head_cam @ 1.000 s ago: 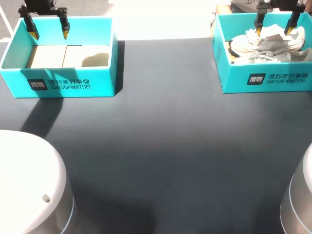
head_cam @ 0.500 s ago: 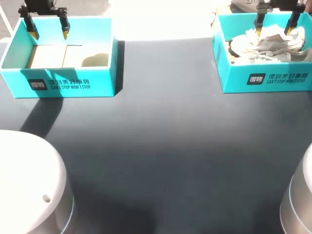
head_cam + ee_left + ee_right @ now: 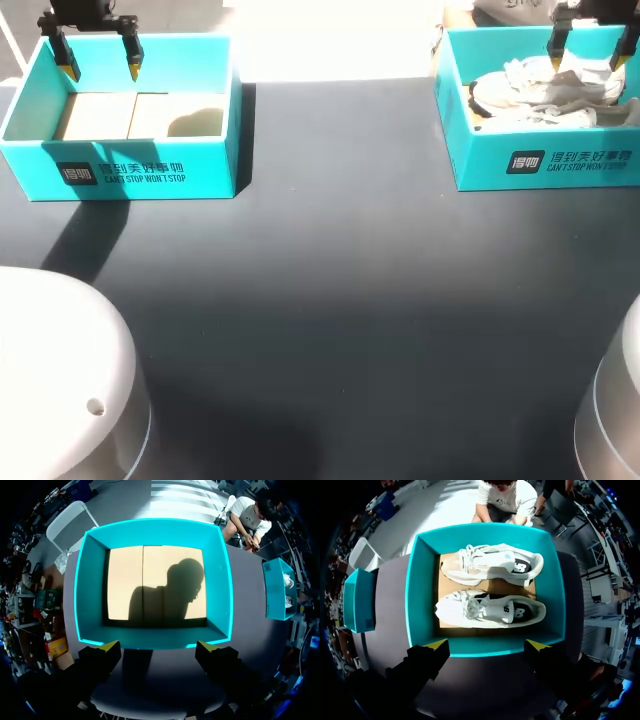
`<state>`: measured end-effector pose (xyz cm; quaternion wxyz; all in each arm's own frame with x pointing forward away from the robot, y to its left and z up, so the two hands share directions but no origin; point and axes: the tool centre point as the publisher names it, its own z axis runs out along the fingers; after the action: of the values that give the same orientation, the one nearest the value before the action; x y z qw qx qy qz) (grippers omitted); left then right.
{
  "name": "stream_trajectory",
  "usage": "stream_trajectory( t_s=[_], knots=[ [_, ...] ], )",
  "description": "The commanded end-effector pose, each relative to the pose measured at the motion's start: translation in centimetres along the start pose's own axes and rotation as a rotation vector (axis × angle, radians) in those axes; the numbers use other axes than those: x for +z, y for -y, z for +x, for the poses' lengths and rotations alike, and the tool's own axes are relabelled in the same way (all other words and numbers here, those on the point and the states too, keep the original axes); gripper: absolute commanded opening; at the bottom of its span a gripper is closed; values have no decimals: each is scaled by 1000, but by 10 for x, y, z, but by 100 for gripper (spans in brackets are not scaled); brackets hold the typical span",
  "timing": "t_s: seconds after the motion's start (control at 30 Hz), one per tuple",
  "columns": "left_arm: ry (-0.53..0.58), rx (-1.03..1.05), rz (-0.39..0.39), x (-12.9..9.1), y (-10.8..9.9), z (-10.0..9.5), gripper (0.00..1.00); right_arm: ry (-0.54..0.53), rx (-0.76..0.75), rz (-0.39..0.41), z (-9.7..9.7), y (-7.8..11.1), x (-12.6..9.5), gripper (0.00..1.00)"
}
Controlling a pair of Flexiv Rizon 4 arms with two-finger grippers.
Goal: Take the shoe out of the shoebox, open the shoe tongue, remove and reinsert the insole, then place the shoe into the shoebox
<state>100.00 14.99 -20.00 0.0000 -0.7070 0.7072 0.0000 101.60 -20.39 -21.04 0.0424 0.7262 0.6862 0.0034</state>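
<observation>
1. The right gripper hangs above the shoebox, at the table's far right corner. Its fingers are spread wide and touch nothing.
2. In the right wrist view the right gripper has its two yellow tips over the shoebox's near wall, one toward each end of that wall.
3. Two white shoes lie side by side on the box's cardboard bottom, lengthwise across the gripper's span, toes pointing the same way.
4. The near shoe lies just ahead of the fingers, past the near wall and below them. It is not between the tips.
5. The far shoe lies beyond it, against the far wall. Its laces are loose.
6. In the head view the shoes show as a pale heap inside the shoebox, under the right gripper.
7. The left gripper hangs over the empty box at the table's far left corner, fingers apart and holding nothing.
8. In the left wrist view the left gripper has its tips at the empty box's near wall. Only a person's shadow falls on the bare cardboard floor.
9. The two boxes stand well apart, with dark table between them.
</observation>
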Motion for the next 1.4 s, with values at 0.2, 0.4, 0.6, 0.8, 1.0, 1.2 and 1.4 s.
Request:
stream_trajectory(
  t_s=[0.2, 0.4, 0.6, 0.8, 1.0, 1.2, 1.4],
  knots=[
    [0, 0, 0, 0, 0, 0, 100, -29, 25, 39, -55, -5, 28, 100],
    [0, 0, 0, 0, 0, 0, 100, 2, 11, 63, -79, -15, 43, 100],
    [0, 0, 0, 0, 0, 0, 100, 0, -6, 88, -84, -18, 48, 100],
    [0, 0, 0, 0, 0, 0, 100, -1, 20, 51, -104, -12, 65, 100],
    [0, 0, 0, 0, 0, 0, 100, -22, 14, 32, -123, -7, 80, 100],
    [0, 0, 0, 0, 0, 0, 100, -28, 3, 24, -125, -13, 93, 100],
    [0, 0, 0, 0, 0, 0, 100, -22, -10, 28, -118, -24, 98, 100]
  ],
)
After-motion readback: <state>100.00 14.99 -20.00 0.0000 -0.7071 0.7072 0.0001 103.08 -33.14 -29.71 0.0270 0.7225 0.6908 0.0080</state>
